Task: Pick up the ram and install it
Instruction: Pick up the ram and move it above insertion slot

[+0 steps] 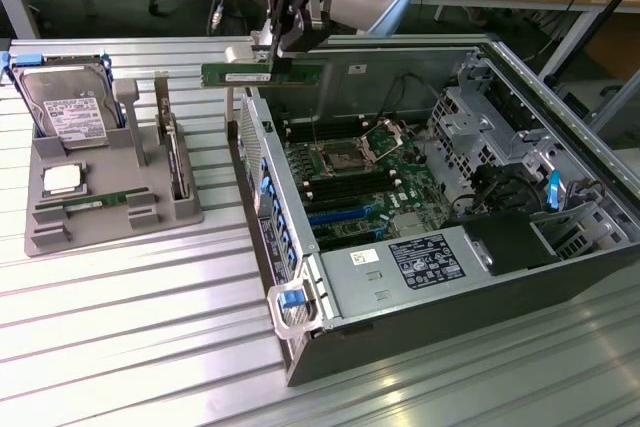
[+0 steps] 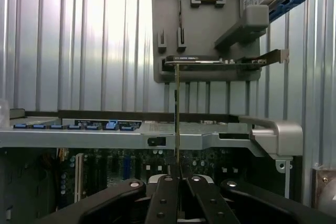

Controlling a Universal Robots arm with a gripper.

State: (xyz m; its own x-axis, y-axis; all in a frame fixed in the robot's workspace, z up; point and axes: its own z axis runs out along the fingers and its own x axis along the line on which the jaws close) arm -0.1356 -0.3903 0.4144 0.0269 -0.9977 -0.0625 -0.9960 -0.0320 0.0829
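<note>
Ram [image 1: 235, 74], a long, thin green board with a pale label, is held in the air by its upper edge, lengthwise and level. It hangs above the side wall of the computer case [image 1: 560, 277] nearest the tray. In the wrist view it shows edge-on as a narrow line [image 2: 176, 119] running out from between the fingers.

The tabletop [image 1: 130, 327] is made of ribbed silver metal slats, shiny and lined with grooves. The case lies open on it, a large dark steel box. A green motherboard [image 1: 350, 182] lies flat inside, set with black and blue slots, and a grey boxy unit with a black label [image 1: 400, 267] sits near the front wall.

At the exterior view's left, just beside the case, lies a matte grey moulded tray [image 1: 100, 222] with ridges and pockets. Its far pocket holds a boxy metal hard drive [image 1: 70, 107] with a white label. Nearer are a square silver processor chip [image 1: 62, 179] and a second memory stick [image 1: 95, 202] standing on its long edge.

The black end effector [image 1: 275, 52] has its slim fingers pressed onto the two faces of the held board, pinching it [image 2: 177, 179].
</note>
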